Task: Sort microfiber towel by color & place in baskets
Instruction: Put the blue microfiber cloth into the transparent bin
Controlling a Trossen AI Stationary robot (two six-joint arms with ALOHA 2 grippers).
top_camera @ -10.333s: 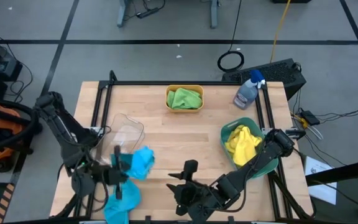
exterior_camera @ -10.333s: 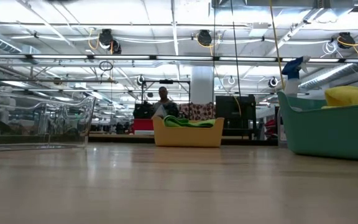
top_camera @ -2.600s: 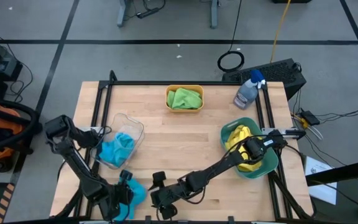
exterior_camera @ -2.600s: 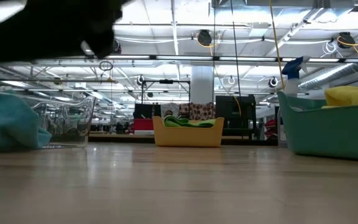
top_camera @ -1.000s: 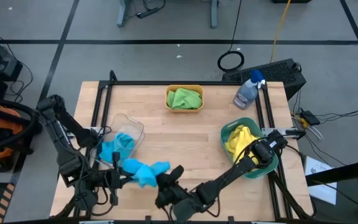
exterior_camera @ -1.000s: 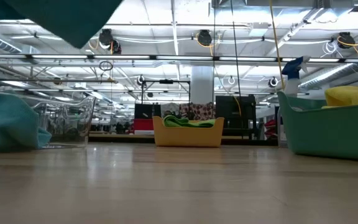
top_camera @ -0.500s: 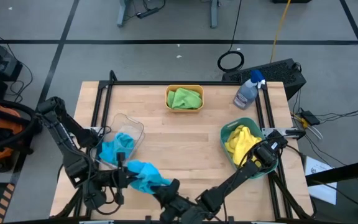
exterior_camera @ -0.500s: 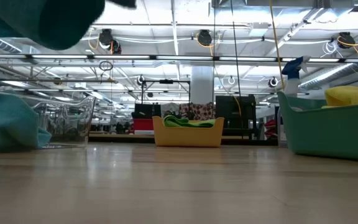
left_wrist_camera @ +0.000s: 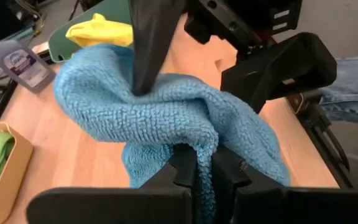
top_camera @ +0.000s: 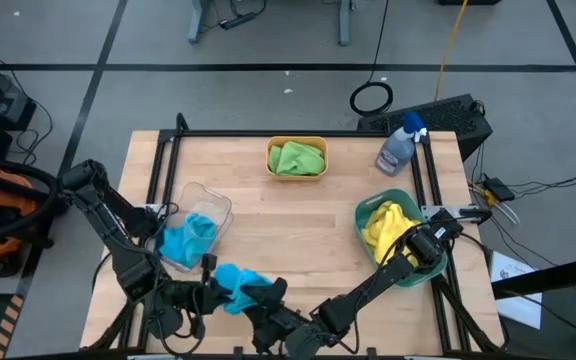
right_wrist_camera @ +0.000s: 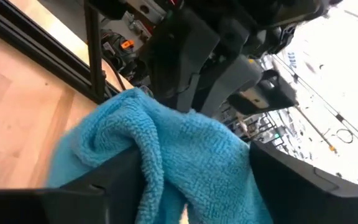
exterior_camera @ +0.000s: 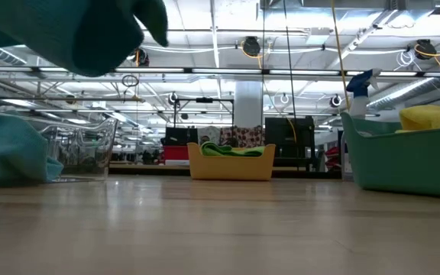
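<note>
A sky blue towel (top_camera: 232,284) hangs in the air over the table's near left part, between my two grippers; it fills the low view's upper left (exterior_camera: 75,30). My left gripper (top_camera: 208,290) is shut on it. My right gripper (top_camera: 266,293) stands open at the towel's right side, one finger on each side of the bunch. The clear basket (top_camera: 206,205) holds another blue towel (top_camera: 188,240). The orange-yellow basket (top_camera: 297,140) holds green cloth (top_camera: 298,158). The teal basket (top_camera: 413,272) holds yellow cloth (top_camera: 388,232). My left gripper pinches a fold of the blue towel (left_wrist_camera: 204,155) between its two fingers (left_wrist_camera: 185,167), coming level from the table's left. The towel is lifted clear of the table and bulges beyond the fingertips. My right gripper is open around the towel's other side. One fingertip (left_wrist_camera: 143,84) rests on top of the cloth, and the cloth (right_wrist_camera: 166,155) lies against the other finger (right_wrist_camera: 122,168).
A spray bottle with a blue head (top_camera: 400,147) stands at the far right corner. A black frame rail (top_camera: 158,190) runs along the left side beside the clear basket. Bare wood (top_camera: 288,225) lies in the table's middle.
My left gripper has carried the blue towel a little toward the table's right and near edge. The towel, which stretched out toward my right gripper a second ago, is now bunched up between the two grippers.
</note>
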